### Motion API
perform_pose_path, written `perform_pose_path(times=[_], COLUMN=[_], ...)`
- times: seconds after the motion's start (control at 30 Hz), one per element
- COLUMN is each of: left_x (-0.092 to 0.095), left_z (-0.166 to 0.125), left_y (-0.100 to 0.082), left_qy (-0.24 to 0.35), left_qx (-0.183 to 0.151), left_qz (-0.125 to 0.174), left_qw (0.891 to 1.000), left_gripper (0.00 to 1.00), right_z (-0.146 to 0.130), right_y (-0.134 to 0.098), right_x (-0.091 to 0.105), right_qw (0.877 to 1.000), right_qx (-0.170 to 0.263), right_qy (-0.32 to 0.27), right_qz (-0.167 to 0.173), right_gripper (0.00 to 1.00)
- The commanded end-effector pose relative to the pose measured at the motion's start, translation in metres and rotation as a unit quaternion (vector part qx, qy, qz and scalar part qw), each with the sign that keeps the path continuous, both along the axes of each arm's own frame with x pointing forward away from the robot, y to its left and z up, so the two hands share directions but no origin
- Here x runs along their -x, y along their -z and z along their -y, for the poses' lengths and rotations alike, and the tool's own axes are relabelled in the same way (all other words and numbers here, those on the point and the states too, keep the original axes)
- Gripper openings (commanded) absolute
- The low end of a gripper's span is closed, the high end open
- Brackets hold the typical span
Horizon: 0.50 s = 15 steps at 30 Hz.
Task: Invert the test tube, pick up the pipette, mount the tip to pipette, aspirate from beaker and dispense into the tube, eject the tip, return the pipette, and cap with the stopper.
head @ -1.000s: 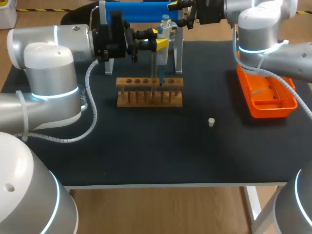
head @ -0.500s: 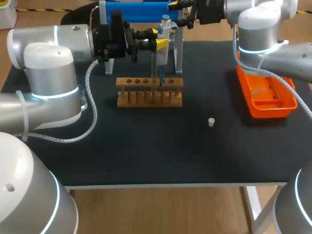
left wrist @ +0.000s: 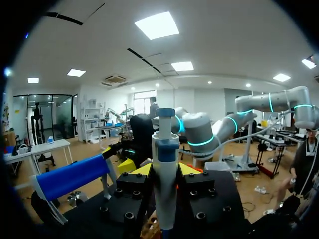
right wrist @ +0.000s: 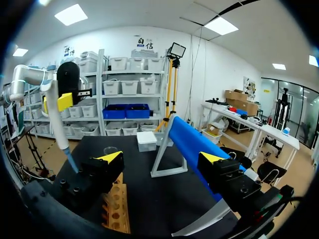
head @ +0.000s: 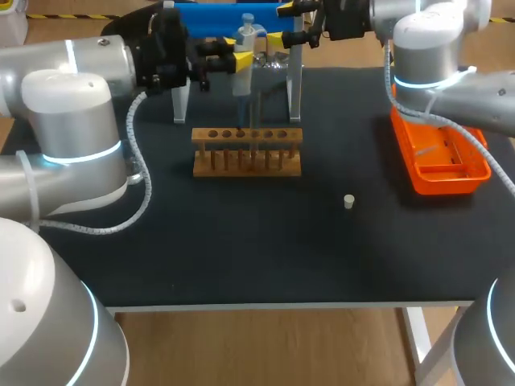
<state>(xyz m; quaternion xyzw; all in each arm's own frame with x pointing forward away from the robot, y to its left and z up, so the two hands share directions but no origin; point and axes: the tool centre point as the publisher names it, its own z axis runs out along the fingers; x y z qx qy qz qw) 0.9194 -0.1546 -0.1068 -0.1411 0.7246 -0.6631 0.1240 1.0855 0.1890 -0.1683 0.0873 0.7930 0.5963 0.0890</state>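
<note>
My left gripper (head: 241, 58) is shut on the white pipette (head: 244, 76), which hangs upright near the wooden tube rack (head: 247, 150). Its blue tip (head: 240, 129) is in the air in front of the rack. In the left wrist view the pipette (left wrist: 165, 184) stands clamped between the yellow fingertips (left wrist: 127, 167). My right gripper (head: 282, 24) is open and holds nothing, at the back beside the blue-barred stand (head: 217, 14). From the right wrist, the pipette (right wrist: 63, 134) and rack (right wrist: 114, 206) lie ahead of the open right gripper (right wrist: 162, 159). The white stopper (head: 349, 201) lies on the mat. I cannot make out the test tube.
An orange tray (head: 438, 153) sits at the right edge of the black mat. A small glass beaker (right wrist: 110, 149) stands left of the rack, and a white box (right wrist: 147, 141) farther off at the back left.
My left arm has carried the pipette leftward and a little back, in front of the rack. The right arm has not moved.
</note>
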Motion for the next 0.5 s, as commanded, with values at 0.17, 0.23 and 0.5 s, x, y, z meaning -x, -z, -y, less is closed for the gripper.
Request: perform_pose_path(times=[0.17, 0.23, 0.5], left_x=[-0.019, -0.027, -0.061], left_z=[-0.041, -0.048, -0.074], left_y=[0.004, 0.006, 0.012], left_qy=[-0.057, -0.069, -0.125], left_qx=[-0.001, -0.002, 0.01], left_qz=[0.001, 0.001, 0.005], left_qw=[0.998, 0.998, 0.992], left_gripper=[0.0, 0.0, 0.0], right_z=[0.001, 0.001, 0.001], right_y=[-0.001, -0.001, -0.001], right_x=[0.0, 0.0, 0.0], right_qw=[1.0, 1.0, 1.0], right_qx=[0.001, 0.001, 0.001], right_qy=[0.0, 0.0, 0.0], right_qz=[0.0, 0.0, 0.0], right_gripper=[1.0, 1.0, 1.0])
